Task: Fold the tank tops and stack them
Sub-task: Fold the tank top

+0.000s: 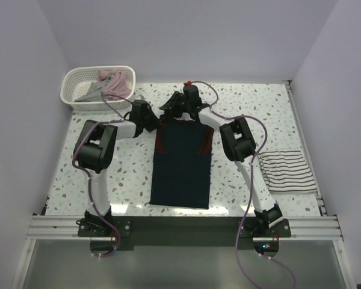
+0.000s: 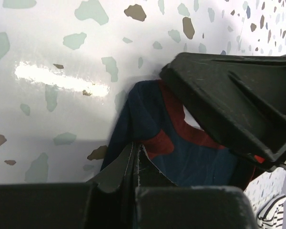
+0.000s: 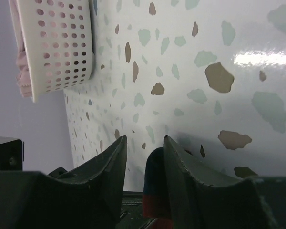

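the left gripper (image 1: 155, 122) is pinching the navy top (image 1: 182, 165) by its far shoulder end, fingers closed on cloth, and the right gripper is still part open near it, as it's lying flat on the table (image 1: 126, 180); i'm planning on carrying both corners level toward the near hem, avoiding skew.

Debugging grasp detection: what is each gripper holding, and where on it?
Only the left gripper pinches the navy tank top, at its far shoulder end: the right gripper is still part open near a red-trimmed strap, the left gripper apparently on the other shoulder's edge.

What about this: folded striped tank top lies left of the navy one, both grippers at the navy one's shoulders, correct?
No: the striped tank top lies right of the navy tank top, as the top external view shows. The rest stands.
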Robot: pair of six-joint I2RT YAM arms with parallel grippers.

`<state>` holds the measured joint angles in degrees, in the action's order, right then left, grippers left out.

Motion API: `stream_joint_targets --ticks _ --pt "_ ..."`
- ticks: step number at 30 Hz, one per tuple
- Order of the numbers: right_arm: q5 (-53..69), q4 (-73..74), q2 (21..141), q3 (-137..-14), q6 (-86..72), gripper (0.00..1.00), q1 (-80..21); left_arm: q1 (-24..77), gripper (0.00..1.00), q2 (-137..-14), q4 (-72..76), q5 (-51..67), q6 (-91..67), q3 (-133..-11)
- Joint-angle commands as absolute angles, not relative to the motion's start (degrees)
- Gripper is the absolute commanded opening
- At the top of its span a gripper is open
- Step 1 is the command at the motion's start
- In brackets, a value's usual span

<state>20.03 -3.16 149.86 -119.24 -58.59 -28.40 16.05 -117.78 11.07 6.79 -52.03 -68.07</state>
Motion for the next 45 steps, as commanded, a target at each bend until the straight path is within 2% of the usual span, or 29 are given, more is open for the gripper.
stream_joint_targets --ticks 1,6,10,14,18,33,37,45 --pt "17.67 -0.18 143.71 -121.91 -53.80 0.41 -26.54 16.08 0.00 -119.36 9.93 4.13 -52.56 -70.66" --pt "11.35 1.05 132.21 -109.80 -48.26 0.40 -25.84 15.56 0.01 -118.83 9.32 4.13 -52.03 -72.33" --pt "5.89 0.27 119.57 -93.20 -46.84 0.36 -24.09 15.56 0.01 -119.09 8.53 4.04 -51.77 -73.83" --pt "8.51 -8.85 110.86 -77.90 -49.56 0.34 -19.17 15.47 0.02 -119.88 8.09 4.22 -51.50 -74.88" --pt "13.79 -15.55 107.23 -66.12 -52.82 0.34 -12.24 15.47 0.02 -120.15 8.35 4.57 -51.50 -75.06" --pt "15.82 -15.99 115.40 -68.82 -53.78 0.33 -9.93 14.77 0.01 -120.41 8.09 4.75 -51.15 -74.97" --pt "16.44 -16.87 116.19 -68.99 -54.58 0.28 -10.19 14.68 0.01 -120.32 8.09 4.66 -51.06 -74.97" --pt "15.03 -13.54 118.30 -72.15 -53.18 0.11 -12.12 14.59 0.01 -120.41 7.91 4.83 -51.06 -75.06"
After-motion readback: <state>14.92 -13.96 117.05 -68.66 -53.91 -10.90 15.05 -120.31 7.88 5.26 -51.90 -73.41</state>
